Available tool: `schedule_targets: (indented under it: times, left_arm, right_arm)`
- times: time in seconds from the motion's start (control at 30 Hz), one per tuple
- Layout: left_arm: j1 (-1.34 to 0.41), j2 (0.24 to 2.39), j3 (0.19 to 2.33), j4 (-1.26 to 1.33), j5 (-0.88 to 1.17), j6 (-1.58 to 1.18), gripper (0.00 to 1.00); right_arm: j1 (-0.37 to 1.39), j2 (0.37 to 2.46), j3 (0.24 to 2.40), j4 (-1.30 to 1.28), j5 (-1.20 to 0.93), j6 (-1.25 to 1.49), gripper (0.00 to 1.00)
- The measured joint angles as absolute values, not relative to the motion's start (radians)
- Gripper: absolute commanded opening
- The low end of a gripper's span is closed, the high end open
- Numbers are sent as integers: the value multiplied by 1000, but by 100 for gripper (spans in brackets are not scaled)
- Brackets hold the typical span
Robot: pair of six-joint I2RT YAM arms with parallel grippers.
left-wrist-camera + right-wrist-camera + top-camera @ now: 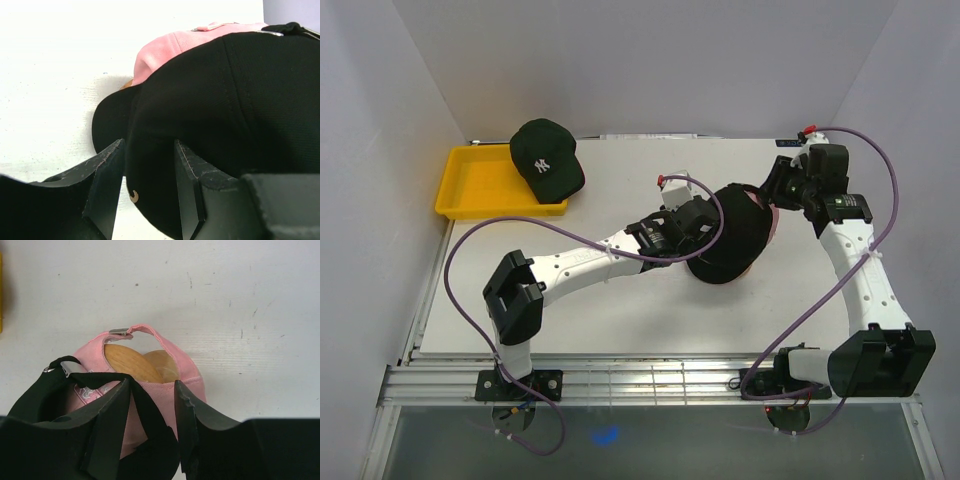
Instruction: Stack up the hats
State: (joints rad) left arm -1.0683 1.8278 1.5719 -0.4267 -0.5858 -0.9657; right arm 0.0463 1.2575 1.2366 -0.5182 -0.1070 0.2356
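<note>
A black hat (730, 240) lies over a pink-red hat (772, 228) in the middle of the table. That pink-red hat (187, 372) sits on a round wooden stand (135, 360). My left gripper (149, 145) is part open at the black hat's (225, 100) side near the brim. My right gripper (152, 385) stands open at the back of the stack. The black hat's rear edge (150, 425) is between its fingers, with a gap on the right side. In the top view the left gripper (708, 222) is left of the stack and the right gripper (770, 195) behind it. A dark green hat (548, 158) with a white NY logo lies far left.
A shallow yellow tray (480, 190) sits at the back left corner, with the green hat resting on its right rim. White walls close in the table on three sides. Purple cables loop off both arms.
</note>
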Motion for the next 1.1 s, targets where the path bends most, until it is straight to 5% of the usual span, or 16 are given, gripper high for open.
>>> schedule_targets:
  times: [1.1]
  left_arm:
    - [-1040, 1817, 1449, -427, -593, -992, 51]
  right_arm:
    - [1, 1386, 1146, -339, -73, 254, 35]
